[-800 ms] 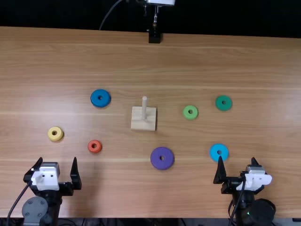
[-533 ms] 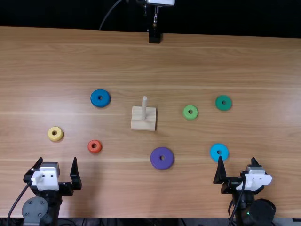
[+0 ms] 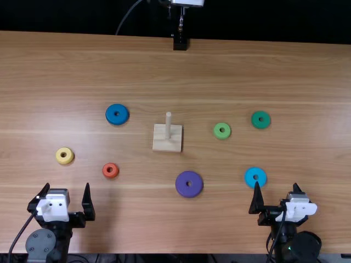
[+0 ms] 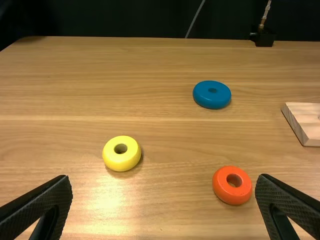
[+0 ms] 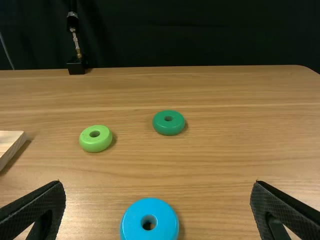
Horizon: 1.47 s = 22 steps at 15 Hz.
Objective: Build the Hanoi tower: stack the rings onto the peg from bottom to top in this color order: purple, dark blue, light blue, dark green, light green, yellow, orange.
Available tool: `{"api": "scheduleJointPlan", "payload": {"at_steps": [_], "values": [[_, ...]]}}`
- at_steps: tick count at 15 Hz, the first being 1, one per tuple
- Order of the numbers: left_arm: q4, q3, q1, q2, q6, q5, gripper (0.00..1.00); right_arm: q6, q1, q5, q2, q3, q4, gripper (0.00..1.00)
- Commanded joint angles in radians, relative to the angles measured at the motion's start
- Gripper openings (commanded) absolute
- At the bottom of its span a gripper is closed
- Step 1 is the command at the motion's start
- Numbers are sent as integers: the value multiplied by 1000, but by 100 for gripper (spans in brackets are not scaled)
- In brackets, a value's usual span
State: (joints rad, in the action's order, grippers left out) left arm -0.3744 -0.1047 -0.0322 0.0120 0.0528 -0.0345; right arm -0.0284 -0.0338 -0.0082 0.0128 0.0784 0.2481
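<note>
The left gripper [image 3: 67,193], also in its wrist view [image 4: 164,185], stands open near the front edge, below the yellow ring [image 3: 64,155] and orange ring [image 3: 110,170]. Open too is the right gripper [image 3: 276,193], in its wrist view [image 5: 157,187], just beside the light blue ring [image 3: 255,177]. A bare peg [image 3: 168,126] rises from its wooden base [image 3: 166,145] mid-table. The purple ring [image 3: 189,184] lies in front of the base, the dark blue ring [image 3: 117,114] to its left. Light green [image 3: 222,131] and dark green [image 3: 261,120] rings lie right of it.
A black mount [image 3: 180,42] with a metal rod stands at the far edge of the wooden table [image 3: 247,71]. A thin cable hangs behind that edge. The rings lie apart from one another.
</note>
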Motion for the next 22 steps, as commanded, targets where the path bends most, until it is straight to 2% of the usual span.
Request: {"api": "scheduleJointPlan", "payload": {"at_steps": [1,19,21,22], "values": [[-78,105,-3,-12,-10,0,100,-3,-11,-7,-13,-65,53,100],[-78,105,-3,-12,-10,-2,100,-1,-11,-3,-13,-65,53,100],[-78,105,-3,-12,-10,-2,100,-3,-18,-1,-13,-31,33,100],[-78,105,-3,-12,-10,0,100,-3,-37,-3,7,66,22,100]]}}
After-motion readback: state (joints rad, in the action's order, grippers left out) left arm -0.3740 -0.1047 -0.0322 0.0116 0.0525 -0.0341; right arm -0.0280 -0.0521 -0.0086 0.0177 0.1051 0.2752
